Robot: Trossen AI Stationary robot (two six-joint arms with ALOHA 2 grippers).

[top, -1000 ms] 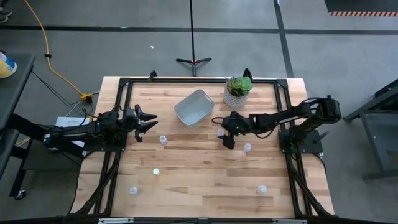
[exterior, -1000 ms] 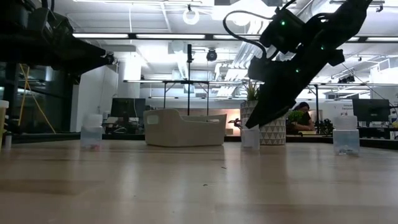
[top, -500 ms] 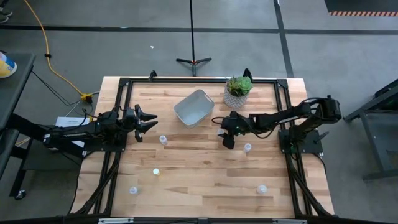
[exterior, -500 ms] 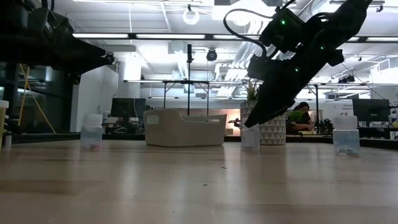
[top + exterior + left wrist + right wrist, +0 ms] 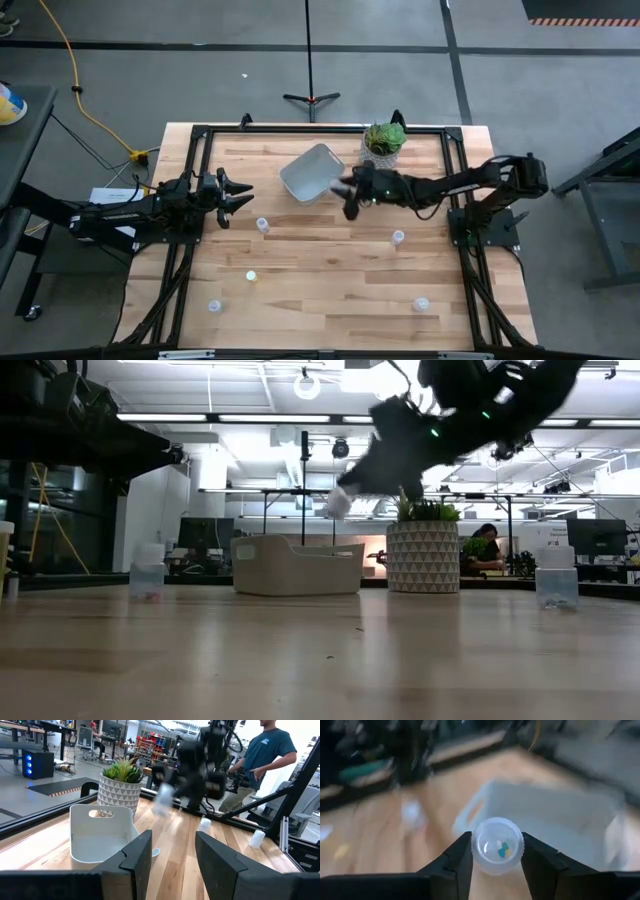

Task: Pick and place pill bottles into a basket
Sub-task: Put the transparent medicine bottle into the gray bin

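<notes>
My right gripper [image 5: 346, 196] hangs above the table just right of the basket [image 5: 312, 172], a light grey tub, and is shut on one pill bottle [image 5: 338, 503]. In the right wrist view the bottle [image 5: 497, 845] sits between the fingers with the basket [image 5: 555, 815] behind it. My left gripper [image 5: 238, 193] waits open at the left, nothing between its fingers [image 5: 136, 854]. Loose pill bottles stand upright on their bases: two [image 5: 262, 225] [image 5: 398, 237] mid-table and three [image 5: 250, 275] [image 5: 214, 306] [image 5: 421, 303] nearer the front edge. My right gripper pinches the bottle's round side [image 5: 475, 851] between its two fingers [image 5: 458, 862]. One round end of the bottle faces the wrist camera, with coloured pills showing through it. The bottle [image 5: 338, 503] is lifted clear and hangs tilted below the gripper, above the basket's right end.
A white patterned pot with a green plant [image 5: 383, 145] stands at the far edge, right of the basket. A black frame [image 5: 320, 128] runs around the table. A person [image 5: 265, 755] stands beyond the table. Bare wood [image 5: 330, 280] lies across the near half.
My right gripper has taken hold of the pill bottle that stood near the plant pot. It has lifted the bottle clear of the table and carried it up and toward the far left, to the basket. The bottle has tipped from upright to tilted.
</notes>
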